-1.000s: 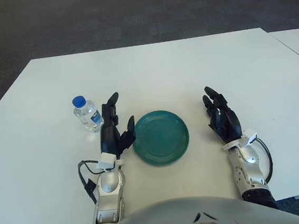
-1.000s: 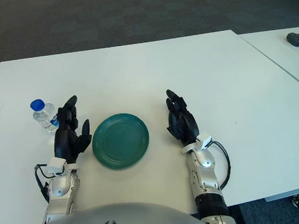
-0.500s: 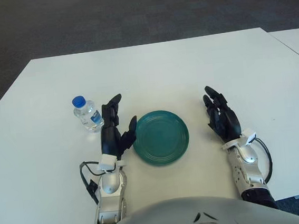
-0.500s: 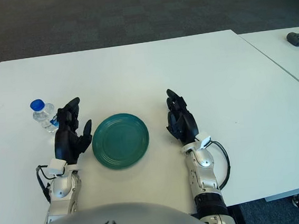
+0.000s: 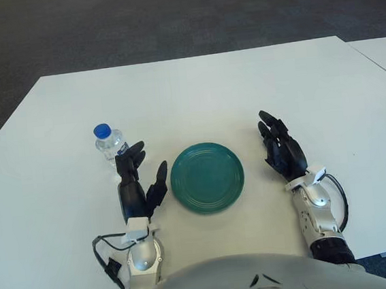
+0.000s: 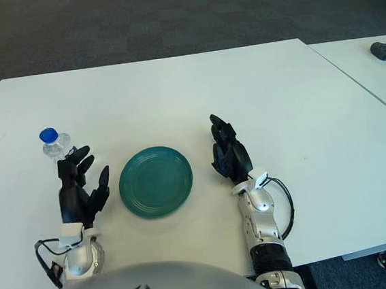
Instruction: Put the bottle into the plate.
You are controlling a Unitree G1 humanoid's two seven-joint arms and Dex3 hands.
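Note:
A small clear water bottle (image 5: 107, 143) with a blue cap stands upright on the white table (image 5: 195, 96), left of an empty teal plate (image 5: 207, 176). My left hand (image 5: 135, 179) is raised just in front of and to the right of the bottle, fingers spread and holding nothing, partly covering the bottle's lower part. My right hand (image 5: 282, 151) rests open to the right of the plate, apart from it.
A second white table (image 6: 377, 72) stands at the right with a dark object (image 6: 385, 49) on it. Dark carpet lies beyond the table's far edge.
My left hand has pulled back toward me and to the left, and now stands lower in front of the bottle. My right hand has shifted slightly forward. Bottle and plate have not moved.

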